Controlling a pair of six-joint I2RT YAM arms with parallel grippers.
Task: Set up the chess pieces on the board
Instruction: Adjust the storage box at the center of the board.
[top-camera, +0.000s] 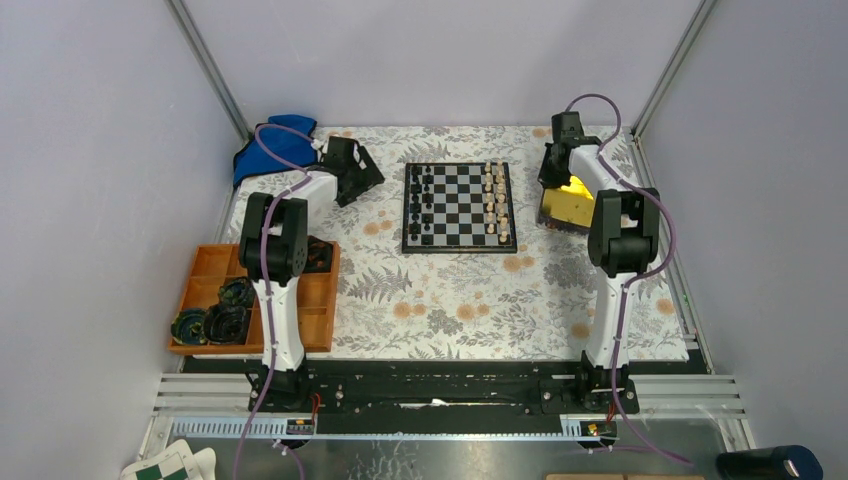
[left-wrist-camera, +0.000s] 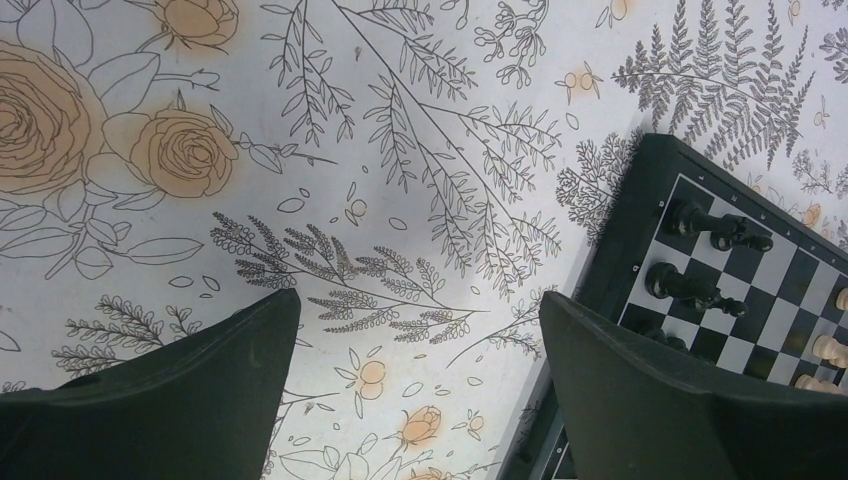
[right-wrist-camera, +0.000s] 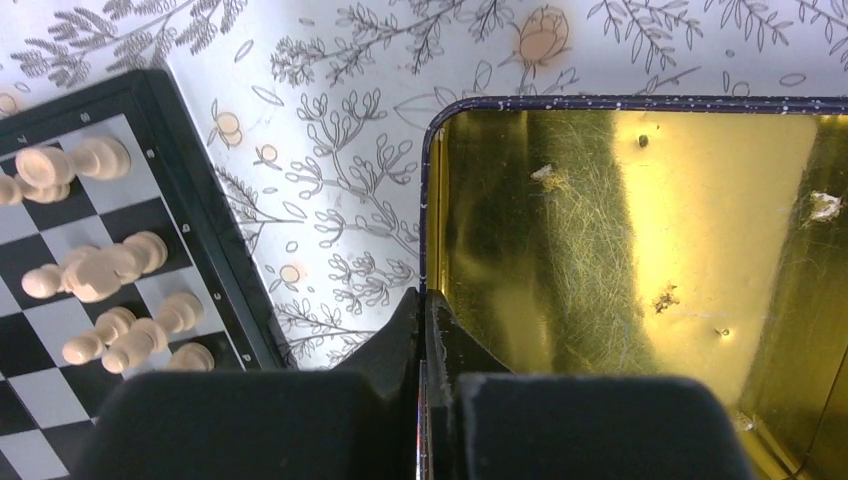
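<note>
dragging the tin (right-wrist-camera: 432, 200) risked what? right gripper (right-wrist-camera: 425, 325) was clamped on its wall.

maybe clipping the board (right-wrist-camera: 205, 215) alongside, toppling pale pieces (right-wrist-camera: 100, 265) standing there. left gripper (left-wrist-camera: 418, 300) was agape.

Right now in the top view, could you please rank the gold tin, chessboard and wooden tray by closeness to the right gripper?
1. gold tin: at the right gripper, far right.
2. chessboard: centre.
3. wooden tray: near left edge.
</note>
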